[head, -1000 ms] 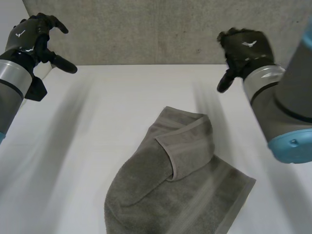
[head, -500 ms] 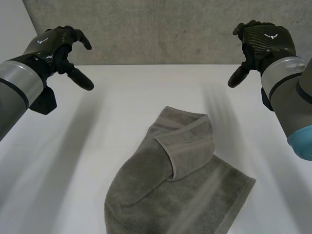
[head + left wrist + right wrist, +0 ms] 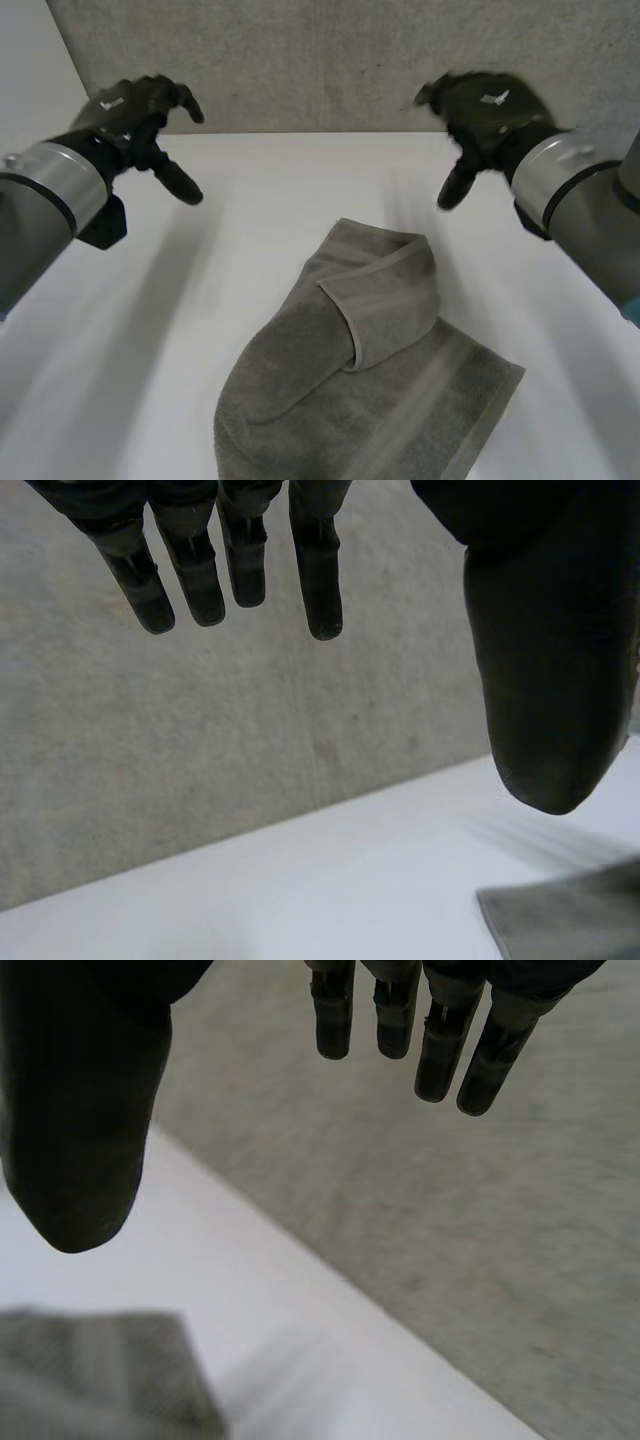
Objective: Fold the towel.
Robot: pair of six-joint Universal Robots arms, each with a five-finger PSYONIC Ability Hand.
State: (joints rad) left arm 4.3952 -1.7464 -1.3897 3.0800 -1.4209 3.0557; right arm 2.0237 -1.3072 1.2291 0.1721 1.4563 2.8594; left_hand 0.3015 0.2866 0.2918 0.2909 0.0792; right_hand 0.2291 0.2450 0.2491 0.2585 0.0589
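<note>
A grey towel (image 3: 365,380) lies loosely folded and rumpled on the white table (image 3: 260,190), reaching from the table's middle to its near edge. My left hand (image 3: 135,110) hovers above the far left of the table, open and holding nothing, well clear of the towel. My right hand (image 3: 485,110) hangs open above the far right, past the towel's far end. In the left wrist view, a towel corner (image 3: 570,920) lies below the thumb (image 3: 550,650). The right wrist view has the towel's far end (image 3: 100,1370) under the thumb (image 3: 80,1090), with the fingers (image 3: 430,1020) straight.
A grey concrete wall (image 3: 320,60) stands along the far edge of the table. Bare white tabletop (image 3: 110,330) stretches to the left of the towel, and a narrower strip (image 3: 560,320) to its right.
Both hands have moved inward toward the middle over the far part of the table, the left one more so. The towel has not moved.
</note>
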